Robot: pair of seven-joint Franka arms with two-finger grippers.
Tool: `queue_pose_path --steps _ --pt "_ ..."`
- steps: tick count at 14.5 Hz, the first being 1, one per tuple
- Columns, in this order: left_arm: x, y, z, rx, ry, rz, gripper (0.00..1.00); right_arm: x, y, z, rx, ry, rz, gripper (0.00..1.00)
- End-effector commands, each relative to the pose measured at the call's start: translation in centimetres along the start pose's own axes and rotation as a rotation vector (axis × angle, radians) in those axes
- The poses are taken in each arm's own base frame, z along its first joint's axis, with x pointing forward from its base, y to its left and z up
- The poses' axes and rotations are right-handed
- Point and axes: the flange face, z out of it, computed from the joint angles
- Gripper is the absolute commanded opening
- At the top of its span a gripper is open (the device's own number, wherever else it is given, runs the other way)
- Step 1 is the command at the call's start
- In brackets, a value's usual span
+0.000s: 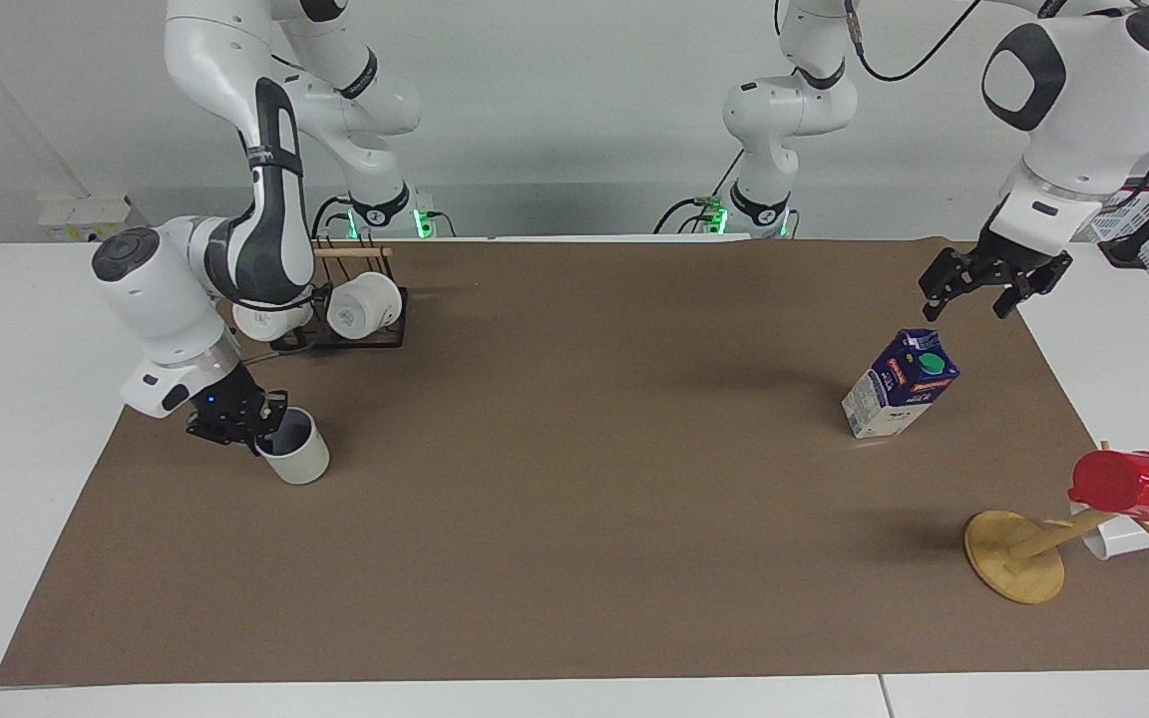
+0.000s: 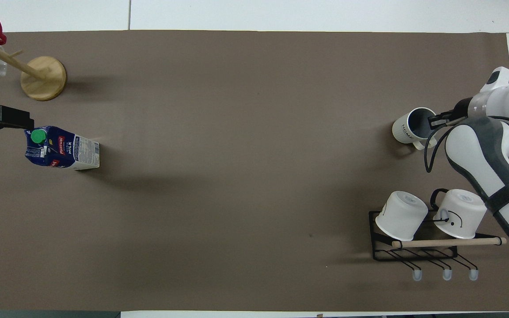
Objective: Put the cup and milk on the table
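Right end effector (image 1: 260,426) is clamping, apparently, the rim of the off-white cylindrical mug (image 1: 293,449) on the brown-matted table (image 1: 574,558) nr the rack; next, lifting. Left end effector (image 1: 991,284) is hanging open over the blue-white milk carton (image 1: 900,384).

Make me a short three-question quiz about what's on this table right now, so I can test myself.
1. True or false: the right hand is shut on the rim of the off-white cylindrical mug.
2. The small blue-and-white gable-top milk carton is: A) held in the air, B) standing on the wide brown mat, C) lying flat.
3. Fill in: the open left hand hangs above the ____.

Key: 1 true; 2 B; 3 milk carton.
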Motion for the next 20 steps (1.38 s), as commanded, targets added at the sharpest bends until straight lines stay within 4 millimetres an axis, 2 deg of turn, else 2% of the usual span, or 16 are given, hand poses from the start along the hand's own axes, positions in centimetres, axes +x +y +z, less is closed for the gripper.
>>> queue_pose_path --steps 1,4,5,7,9,10,13,15,17,19,20 --pt "-1.2 -0.2 2.9 0.019 0.024 -0.007 1.0 2.2 -0.4 -3.1 0.027 0.006 -0.023 0.0" --pt "-1.3 0.0 6.1 0.017 0.034 -0.077 1.0 5.3 -5.6 -6.6 0.04 -0.032 0.05 0.0" --pt "-1.5 0.1 7.5 0.016 0.036 -0.079 1.0 6.3 -8.1 -6.9 0.027 -0.036 0.068 0.0" --pt "-1.9 0.0 9.2 0.016 0.03 -0.079 1.0 7.6 -13.8 -6.4 -0.015 -0.025 0.12 0.0" --pt "-2.1 -0.1 10.0 0.015 0.025 -0.081 1.0 8.1 -19.5 -6.0 -0.043 -0.026 0.169 0.0" --pt "-2.1 -0.1 10.0 0.015 0.023 -0.082 1.0 8.2 -22.2 -5.6 -0.057 -0.027 0.186 0.0" --pt "-2.3 -0.6 10.1 0.016 0.013 -0.096 1.0 8.4 -28.2 -3.6 -0.075 -0.027 0.236 0.0" --pt "-2.2 -0.9 10.1 0.017 0.02 -0.099 1.0 8.5 -33.5 -1.6 -0.09 -0.024 0.267 0.0" --pt "-2.1 -1.1 10.1 0.017 0.023 -0.102 1.0 8.0 -36.2 0.1 -0.103 -0.024 0.267 0.0" --pt "-2.1 -1.1 10.1 0.017 0.023 -0.101 1.0 7.5 -36.6 0.3 -0.104 -0.032 0.26 0.0" --pt "-2.1 -1.1 10.0 0.017 0.025 -0.101 0.93 7.4 -36.6 0.6 -0.104 -0.032 0.258 0.0"
